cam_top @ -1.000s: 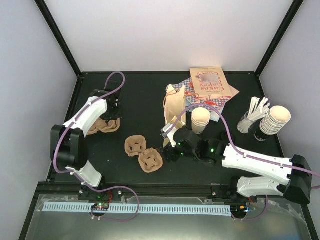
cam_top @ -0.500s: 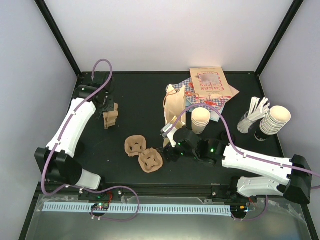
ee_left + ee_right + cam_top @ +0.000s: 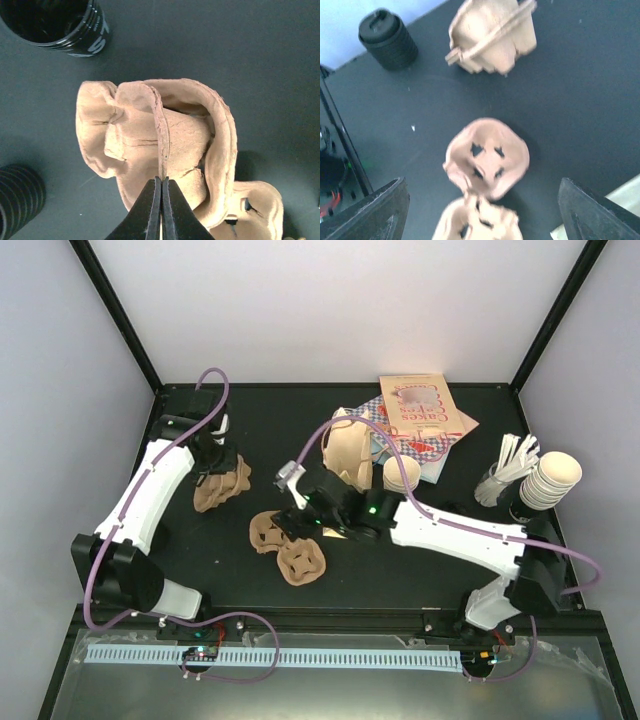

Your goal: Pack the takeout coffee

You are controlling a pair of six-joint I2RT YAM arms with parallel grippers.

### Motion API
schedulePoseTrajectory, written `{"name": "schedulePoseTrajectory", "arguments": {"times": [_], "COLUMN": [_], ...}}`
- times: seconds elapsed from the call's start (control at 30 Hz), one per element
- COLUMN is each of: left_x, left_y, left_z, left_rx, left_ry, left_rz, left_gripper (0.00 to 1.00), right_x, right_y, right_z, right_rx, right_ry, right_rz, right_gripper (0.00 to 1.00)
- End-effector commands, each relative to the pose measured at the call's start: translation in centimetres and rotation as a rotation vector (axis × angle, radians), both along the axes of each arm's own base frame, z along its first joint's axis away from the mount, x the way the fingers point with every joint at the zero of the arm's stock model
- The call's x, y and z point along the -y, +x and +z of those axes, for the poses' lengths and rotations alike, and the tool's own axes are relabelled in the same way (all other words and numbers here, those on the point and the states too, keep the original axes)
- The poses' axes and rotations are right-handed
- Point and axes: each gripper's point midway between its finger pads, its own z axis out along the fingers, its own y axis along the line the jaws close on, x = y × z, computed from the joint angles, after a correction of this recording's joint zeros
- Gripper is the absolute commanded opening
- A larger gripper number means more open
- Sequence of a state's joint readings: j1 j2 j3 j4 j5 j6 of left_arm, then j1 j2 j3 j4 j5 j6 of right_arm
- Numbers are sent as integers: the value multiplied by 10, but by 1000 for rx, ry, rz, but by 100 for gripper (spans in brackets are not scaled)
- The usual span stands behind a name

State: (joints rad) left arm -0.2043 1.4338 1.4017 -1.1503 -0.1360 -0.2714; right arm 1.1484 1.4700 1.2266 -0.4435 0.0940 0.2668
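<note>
I'm looking down on a matte black table [image 3: 290,420], boxed in by a plain, pale back wall [image 3: 340,310] and lilac-tinted side walls [image 3: 50,420], with black posts [image 3: 115,312] slanting up both back corners. Light is soft and even, shadows faint. At the near edge, a white slotted strip [image 3: 300,655] lies on grey metal.

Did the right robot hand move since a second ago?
Yes. The right fingers slid left, away from the paper bag, and now hang open over the two brown cup holders.
</note>
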Motion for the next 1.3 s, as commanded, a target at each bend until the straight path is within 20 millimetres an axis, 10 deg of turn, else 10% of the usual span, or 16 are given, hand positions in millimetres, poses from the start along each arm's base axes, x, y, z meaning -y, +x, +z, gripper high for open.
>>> {"name": "schedulePoseTrajectory", "arguments": {"times": [0.0, 0.83, 1.27], "left_x": [16, 12, 11], "left_y": [-2, -14, -16], "left_z": [7, 15, 15], "left_rx": [31, 78, 83], "left_ry": [-82, -142, -148], "left_rz": [-59, -77, -76], "left_gripper": [2, 2, 1], "right_x": [-26, -96, -121], "right_y": [20, 102, 114], "right_z": [21, 2, -45], "right_rx": [-9, -327, -392], "right_ry": [30, 289, 249], "right_rz": [-63, -183, -194], "right_gripper": [84, 65, 69]}}
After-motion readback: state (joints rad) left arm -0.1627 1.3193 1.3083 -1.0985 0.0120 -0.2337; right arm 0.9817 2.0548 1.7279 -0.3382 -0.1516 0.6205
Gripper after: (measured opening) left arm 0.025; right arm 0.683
